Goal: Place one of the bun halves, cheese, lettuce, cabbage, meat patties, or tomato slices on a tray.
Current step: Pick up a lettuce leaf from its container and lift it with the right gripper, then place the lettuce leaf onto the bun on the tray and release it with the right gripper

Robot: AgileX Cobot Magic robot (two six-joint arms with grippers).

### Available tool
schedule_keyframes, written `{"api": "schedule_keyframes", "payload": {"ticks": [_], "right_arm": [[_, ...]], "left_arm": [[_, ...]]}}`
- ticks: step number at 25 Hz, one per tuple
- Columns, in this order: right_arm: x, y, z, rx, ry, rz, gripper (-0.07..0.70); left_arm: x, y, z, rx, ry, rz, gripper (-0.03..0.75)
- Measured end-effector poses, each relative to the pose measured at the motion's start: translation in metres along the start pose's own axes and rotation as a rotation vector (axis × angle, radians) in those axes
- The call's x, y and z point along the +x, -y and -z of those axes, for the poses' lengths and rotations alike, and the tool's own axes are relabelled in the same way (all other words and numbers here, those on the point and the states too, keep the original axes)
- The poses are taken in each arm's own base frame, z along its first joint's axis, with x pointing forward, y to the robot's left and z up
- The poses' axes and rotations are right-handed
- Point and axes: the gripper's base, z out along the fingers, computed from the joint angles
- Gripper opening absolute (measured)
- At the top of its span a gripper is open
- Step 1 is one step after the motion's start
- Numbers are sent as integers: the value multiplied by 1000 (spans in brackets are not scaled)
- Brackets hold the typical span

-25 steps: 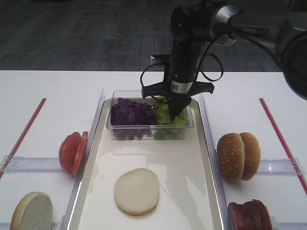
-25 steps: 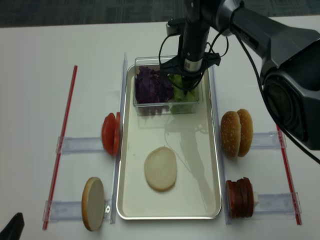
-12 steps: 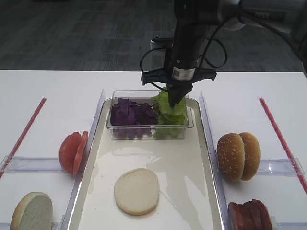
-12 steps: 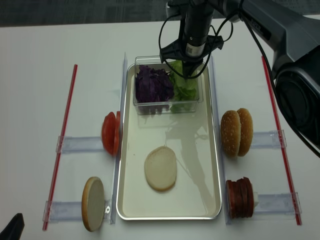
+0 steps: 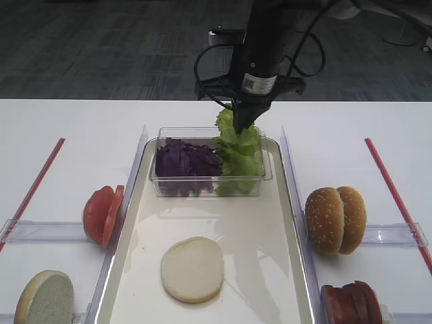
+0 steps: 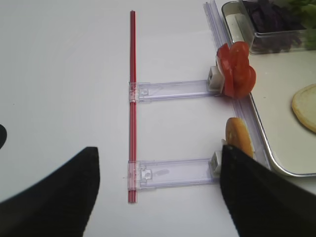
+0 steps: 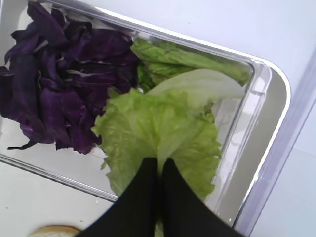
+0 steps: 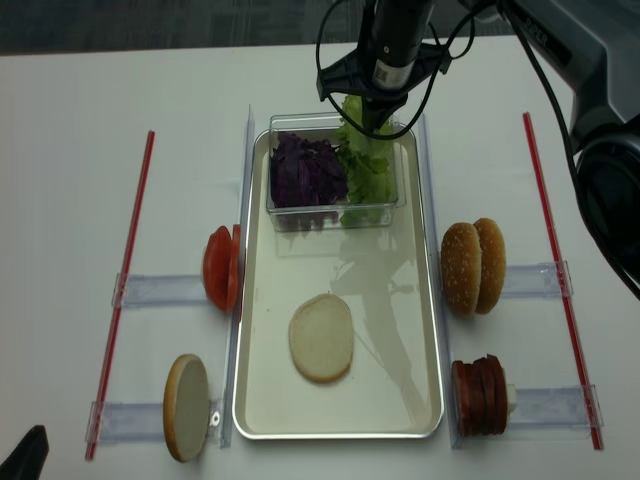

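Note:
My right gripper (image 5: 241, 125) (image 7: 160, 167) (image 8: 366, 120) is shut on a ruffled green lettuce (image 5: 231, 135) (image 7: 158, 126) (image 8: 356, 140) leaf, which hangs above the clear box (image 5: 202, 187) (image 8: 320, 216). That box stands at the far end of the cream tray (image 5: 253, 229) (image 8: 392, 330) and holds purple cabbage (image 5: 185, 158) (image 7: 59, 84) (image 8: 305, 170) beside more lettuce. A pale bun half (image 5: 192, 268) (image 8: 321, 337) lies flat on the tray. My left gripper (image 6: 158, 148) stands open over bare table, left of the tray. No cheese is in view.
Tomato slices (image 5: 102, 214) (image 6: 237, 74) and a cut bun half (image 5: 46, 299) (image 6: 238, 138) stand in clear holders left of the tray. Sesame buns (image 5: 335, 219) and meat patties (image 5: 351, 304) stand on the right. Red strips (image 5: 34, 185) (image 5: 395, 192) run along both sides.
The right gripper has risen out of the clear box, pulling the lettuce leaf up with it. The left arm has not moved.

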Motion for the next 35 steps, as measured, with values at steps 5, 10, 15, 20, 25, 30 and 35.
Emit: {"api": "schedule_keyframes", "payload": {"ticks": [5, 10, 15, 20, 25, 30, 35], "right_arm": [[4, -17, -1, -5, -7, 39, 41], [8, -34, 0, -14, -6, 79, 41], [9, -35, 11, 12, 22, 99, 41], [11, -37, 29, 2, 57, 103, 41], [21, -39, 38, -32, 43, 92, 41], [40, -41, 45, -30, 11, 112, 41], [62, -44, 57, -31, -5, 139, 41]], "left_arm": [[0, 0, 0, 0, 0, 0, 487], [0, 0, 0, 0, 0, 0, 487], [0, 0, 0, 0, 0, 0, 487], [0, 0, 0, 0, 0, 0, 487], [0, 0, 0, 0, 0, 0, 487], [0, 0, 0, 0, 0, 0, 487], [0, 0, 0, 0, 0, 2, 487]]}}
